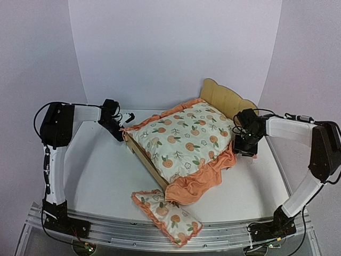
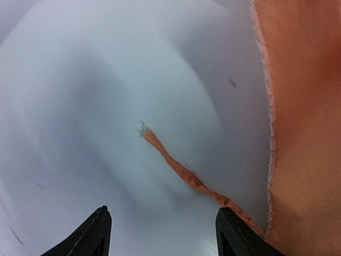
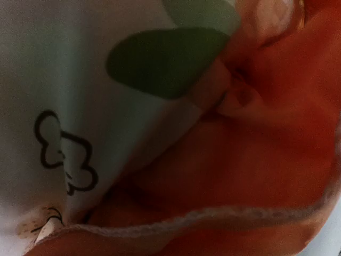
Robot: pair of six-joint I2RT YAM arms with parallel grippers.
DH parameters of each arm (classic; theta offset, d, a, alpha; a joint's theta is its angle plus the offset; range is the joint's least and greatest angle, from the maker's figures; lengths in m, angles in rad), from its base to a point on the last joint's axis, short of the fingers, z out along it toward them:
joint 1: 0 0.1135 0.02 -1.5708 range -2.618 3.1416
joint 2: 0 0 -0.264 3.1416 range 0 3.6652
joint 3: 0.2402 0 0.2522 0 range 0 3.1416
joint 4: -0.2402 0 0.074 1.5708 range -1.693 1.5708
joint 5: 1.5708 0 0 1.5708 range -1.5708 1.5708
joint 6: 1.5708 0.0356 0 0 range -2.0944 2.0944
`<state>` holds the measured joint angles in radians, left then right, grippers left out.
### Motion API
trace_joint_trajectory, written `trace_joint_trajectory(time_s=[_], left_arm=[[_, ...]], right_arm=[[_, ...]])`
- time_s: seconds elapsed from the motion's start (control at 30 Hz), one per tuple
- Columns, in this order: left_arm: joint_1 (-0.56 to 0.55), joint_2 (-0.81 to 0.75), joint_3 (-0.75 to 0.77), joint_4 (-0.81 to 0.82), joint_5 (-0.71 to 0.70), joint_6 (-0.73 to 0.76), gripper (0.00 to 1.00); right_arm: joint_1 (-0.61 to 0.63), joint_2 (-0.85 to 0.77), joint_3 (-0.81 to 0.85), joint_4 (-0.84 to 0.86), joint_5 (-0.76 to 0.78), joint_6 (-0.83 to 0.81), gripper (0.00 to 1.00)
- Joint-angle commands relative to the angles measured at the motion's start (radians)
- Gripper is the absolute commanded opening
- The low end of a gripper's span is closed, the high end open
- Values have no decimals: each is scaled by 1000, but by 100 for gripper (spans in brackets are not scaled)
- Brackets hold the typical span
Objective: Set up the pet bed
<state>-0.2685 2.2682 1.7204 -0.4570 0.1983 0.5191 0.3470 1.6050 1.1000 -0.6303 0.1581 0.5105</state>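
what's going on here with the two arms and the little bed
Two robot arms are setting up a small wooden pet bed. The fruit-print cushion already lies on the frame, its orange ruffle spilling over the near corner. The left gripper hovers open over the table by the cushion's far-left corner, holding nothing. The right gripper is pressed into the cushion's right side; whether it grips is hidden. The matching pillow lies on the table in front.

Top view bright, even, diffuse; soft shadows on the counter point(image 1: 106, 165) beside the cushion point(image 1: 184, 138). Left wrist view pale, motion-smeared above the left fingers point(image 2: 88, 237). Right wrist view blurred, probably too close to the cushion.
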Motion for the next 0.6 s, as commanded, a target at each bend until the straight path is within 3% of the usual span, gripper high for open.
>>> trace_joint_trajectory(time_s=[0.0, 0.3, 0.57], left_arm=[[-56, -256, -226, 1, 196, 106, 69], [-187, -466, -467, -66, 288, 181, 68], [-204, -590, -584, -116, 321, 257, 68]], right_arm=[[11, 82, 107, 133, -29, 1, 44], [104, 273, 271, 217, -176, -3, 44], [194, 561, 642, 237, -282, -21, 44]])
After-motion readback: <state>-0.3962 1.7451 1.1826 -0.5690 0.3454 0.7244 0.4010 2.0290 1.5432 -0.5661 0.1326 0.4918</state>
